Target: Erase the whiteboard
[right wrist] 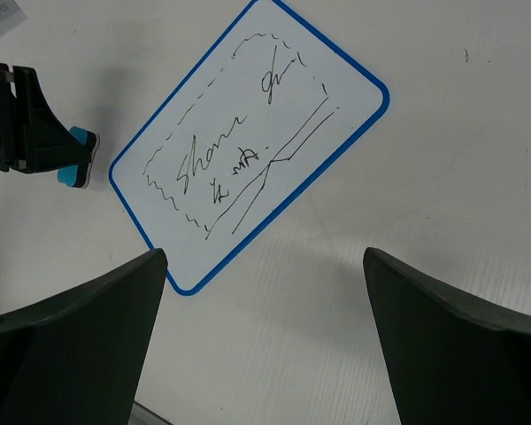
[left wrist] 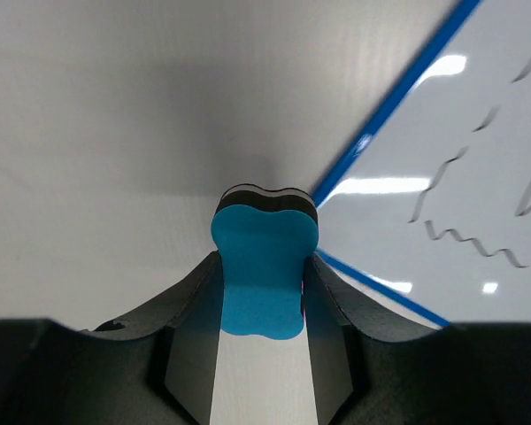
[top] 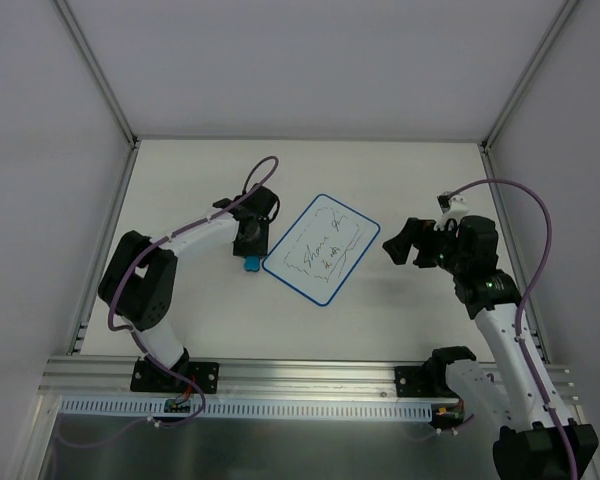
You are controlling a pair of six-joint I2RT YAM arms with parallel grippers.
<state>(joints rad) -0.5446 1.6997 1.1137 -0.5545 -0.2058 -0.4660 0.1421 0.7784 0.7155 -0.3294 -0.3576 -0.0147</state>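
The whiteboard (top: pixel 320 248) lies flat and tilted on the table, white with a blue border and dark scribbles. It also shows in the right wrist view (right wrist: pixel 248 142) and, as its near corner, in the left wrist view (left wrist: pixel 442 150). My left gripper (top: pixel 249 252) points down just left of the board's left corner, shut on a small blue eraser (left wrist: pixel 261 257) with a dark felt side, held just above the table beside the border. The eraser shows in the top view (top: pixel 250 265). My right gripper (top: pixel 400 245) is open and empty, hovering right of the board.
The white table (top: pixel 400 170) is walled by white panels with metal frame posts (top: pixel 100 70). An aluminium rail (top: pixel 310 375) runs along the near edge by the arm bases. The left arm's fingers (right wrist: pixel 26 124) show in the right wrist view.
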